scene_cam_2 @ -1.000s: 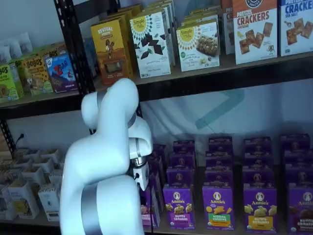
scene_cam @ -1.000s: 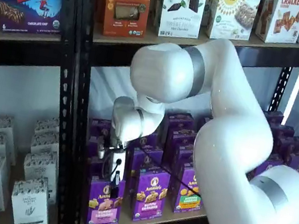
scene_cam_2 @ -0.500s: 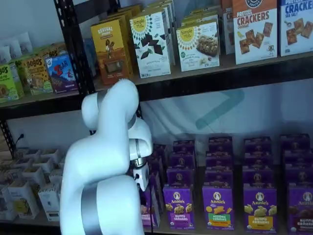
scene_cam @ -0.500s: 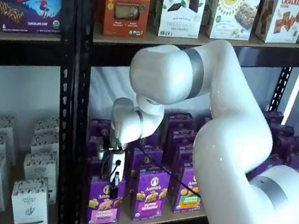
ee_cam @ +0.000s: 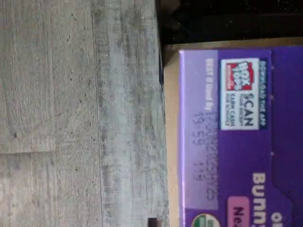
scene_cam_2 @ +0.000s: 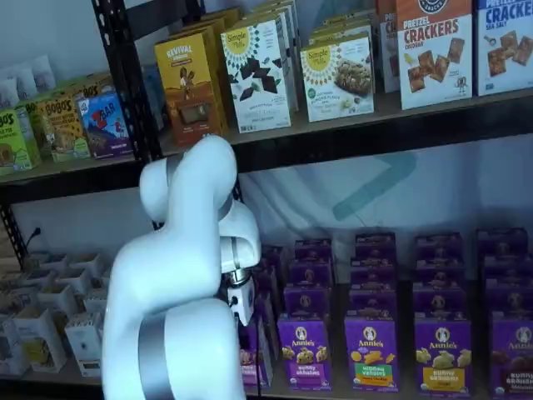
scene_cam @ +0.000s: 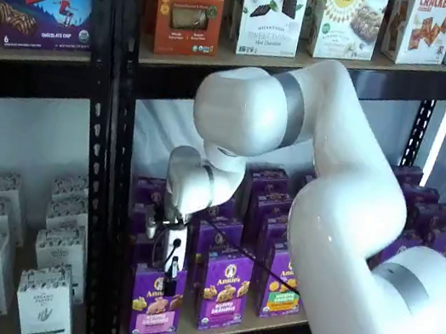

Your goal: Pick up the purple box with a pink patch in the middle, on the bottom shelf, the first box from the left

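A: What is the biggest thing here?

B: The white arm (scene_cam: 346, 206). It bends in front of the shelves and reaches down to the purple boxes. It shows in both shelf views.

A: And after that?

B: The bottom shelf (scene_cam: 215, 332), a light-brown board with a black rail in front. Rows of purple boxes stand on it.

A: Where is the purple box we want?

B: The purple box (scene_cam: 155, 302) stands upright at the front of the bottom shelf, at the end next to the black post (scene_cam: 108, 155). It has a pink band low on its front. A box with a darker band (scene_cam: 224, 291) stands just beside it, and next comes one with a green band (scene_cam: 280, 283).

A: What does the wrist view show?

B: The top of a purple box (ee_cam: 239, 137), seen from above, with grey floor (ee_cam: 80, 113) beside it.

A: Where is the gripper?

B: The gripper (scene_cam: 169, 281) hangs right over the purple box, its black tip down at the box's top edge.

A: Is it open, and is it holding the box?

B: I cannot tell. I see the fingers only as one dark strip, with no gap showing.
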